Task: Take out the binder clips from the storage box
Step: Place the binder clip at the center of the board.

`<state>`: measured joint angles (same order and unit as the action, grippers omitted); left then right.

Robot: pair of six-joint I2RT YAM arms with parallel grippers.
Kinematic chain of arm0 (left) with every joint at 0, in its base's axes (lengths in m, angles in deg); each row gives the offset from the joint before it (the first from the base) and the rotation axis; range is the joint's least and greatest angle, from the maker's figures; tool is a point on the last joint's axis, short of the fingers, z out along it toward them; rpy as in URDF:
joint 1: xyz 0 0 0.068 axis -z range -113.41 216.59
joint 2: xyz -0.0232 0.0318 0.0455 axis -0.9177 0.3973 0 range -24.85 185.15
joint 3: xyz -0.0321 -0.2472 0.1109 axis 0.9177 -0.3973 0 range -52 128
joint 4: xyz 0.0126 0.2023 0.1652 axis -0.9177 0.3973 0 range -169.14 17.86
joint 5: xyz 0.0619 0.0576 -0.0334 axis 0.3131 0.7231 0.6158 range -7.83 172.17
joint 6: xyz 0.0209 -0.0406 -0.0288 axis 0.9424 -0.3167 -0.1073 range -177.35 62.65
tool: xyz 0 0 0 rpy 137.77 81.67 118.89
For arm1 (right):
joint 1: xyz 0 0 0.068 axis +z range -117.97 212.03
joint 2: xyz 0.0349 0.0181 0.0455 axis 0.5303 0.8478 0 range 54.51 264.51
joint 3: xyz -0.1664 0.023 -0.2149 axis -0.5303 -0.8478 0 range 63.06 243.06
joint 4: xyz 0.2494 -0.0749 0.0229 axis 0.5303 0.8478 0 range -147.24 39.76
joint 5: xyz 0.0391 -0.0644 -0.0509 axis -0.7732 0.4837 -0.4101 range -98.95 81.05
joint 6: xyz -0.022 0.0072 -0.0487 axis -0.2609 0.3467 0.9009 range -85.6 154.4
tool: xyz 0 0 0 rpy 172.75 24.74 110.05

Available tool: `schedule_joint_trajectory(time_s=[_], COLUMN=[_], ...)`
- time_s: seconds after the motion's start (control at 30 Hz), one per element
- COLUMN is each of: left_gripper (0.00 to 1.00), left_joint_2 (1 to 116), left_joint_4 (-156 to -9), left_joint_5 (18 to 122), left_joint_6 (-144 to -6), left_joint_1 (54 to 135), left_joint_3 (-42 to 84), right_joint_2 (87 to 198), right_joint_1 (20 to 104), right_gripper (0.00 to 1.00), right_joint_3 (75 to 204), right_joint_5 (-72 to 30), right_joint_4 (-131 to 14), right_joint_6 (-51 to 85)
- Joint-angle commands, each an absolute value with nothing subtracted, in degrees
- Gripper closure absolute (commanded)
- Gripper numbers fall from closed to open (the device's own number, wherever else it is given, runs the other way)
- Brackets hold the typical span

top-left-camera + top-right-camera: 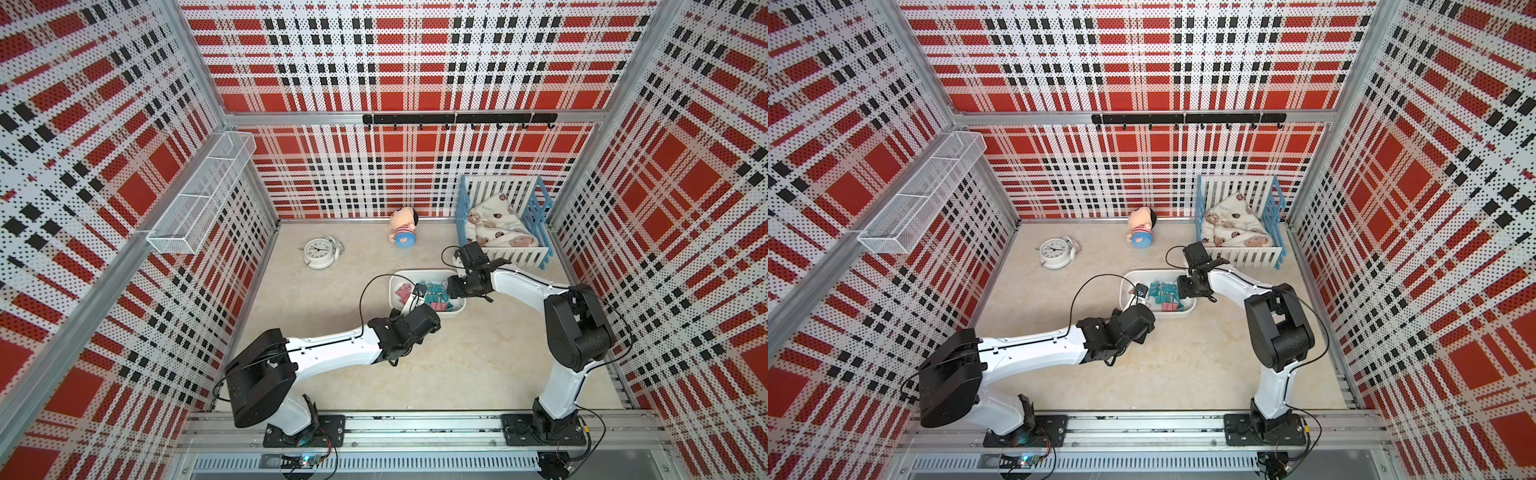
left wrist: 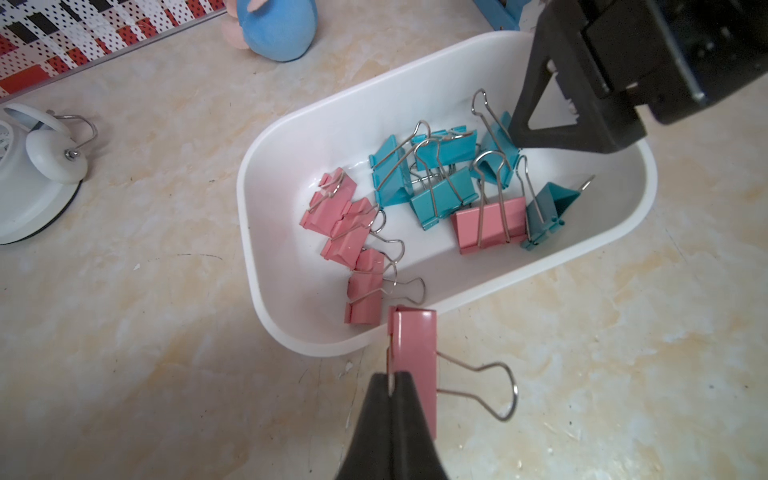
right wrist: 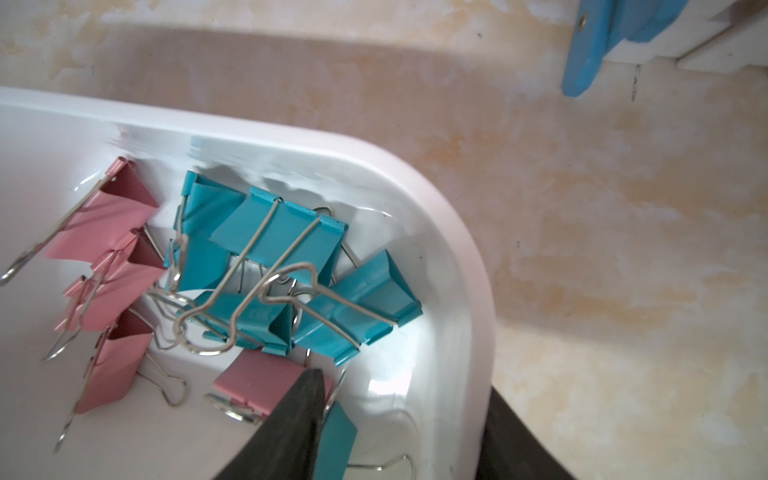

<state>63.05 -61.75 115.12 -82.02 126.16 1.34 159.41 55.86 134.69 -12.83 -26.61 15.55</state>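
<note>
Left pincer [image 2: 390,380] grips pink clip [image 2: 415,345] — wrist view only (tops unclear).

Nothing here can be read from where I stand: the alarm clock [image 1: 319,252] dial carries marks too small to make out, and a faint word on the patterned blanket [image 1: 496,222] is blurred.
</note>
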Motion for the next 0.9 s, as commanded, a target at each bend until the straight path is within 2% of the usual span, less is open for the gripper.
schedule_joint_trajectory(time_s=[0.0,0.43,0.87], left_gripper=[1.00,1.00,1.00], left_joint_2=[65.68,57.78,62.59], left_joint_4=[-55.25,-54.31,-52.86], left_joint_5=[114.14,116.56,118.25], left_joint_6=[-82.41,-89.95,-90.30], left_joint_1=[126.60,128.11,126.03], left_joint_3=[-0.31,-5.30,-5.16], right_joint_2=[158.39,159.16,159.27], right_joint_1=[56.32,56.34,56.35], right_gripper=[0.42,0.42,0.42], right_joint_3=[135.13,134.94,133.82], right_joint_5=[-12.82,-13.52,-14.33], right_joint_4=[-26.37,-26.66,-27.58], right_joint_6=[16.03,16.34,15.99])
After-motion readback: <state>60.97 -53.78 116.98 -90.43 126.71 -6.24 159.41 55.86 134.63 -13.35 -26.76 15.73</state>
